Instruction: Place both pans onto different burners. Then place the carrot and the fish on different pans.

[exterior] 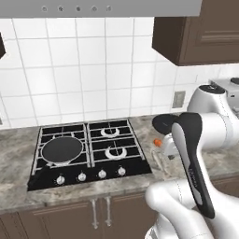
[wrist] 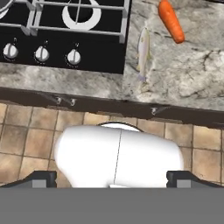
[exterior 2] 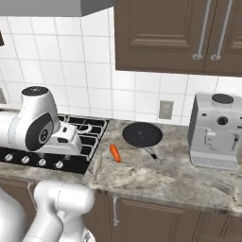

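Note:
One black pan (exterior: pixel 62 149) rests on the front-left burner of the cooktop (exterior: pixel 135 169). The other pan (exterior 2: pixel 142 133) lies on the counter to the right of the cooktop, its handle toward the front. On the counter between them lies the orange carrot (exterior 2: pixel 115 152) (wrist: pixel 170 21). The pale fish (wrist: pixel 143 48) (exterior 2: pixel 97 165) lies just beside the cooktop's right edge. My gripper (wrist: pixel 113 178) hangs open and empty above the counter's front edge, looking down at the fish, the carrot and the knobs (wrist: pixel 41 54). The front-right burner (exterior: pixel 115 152) and the back-right burner (exterior: pixel 110 131) are bare.
A grey coffee machine (exterior 2: pixel 217 130) stands at the right of the counter. Brown wall cabinets (exterior 2: pixel 175 35) hang above it, and a hood (exterior: pixel 100 7) hangs over the cooktop. A tiled floor (wrist: pixel 26 131) lies below the counter front.

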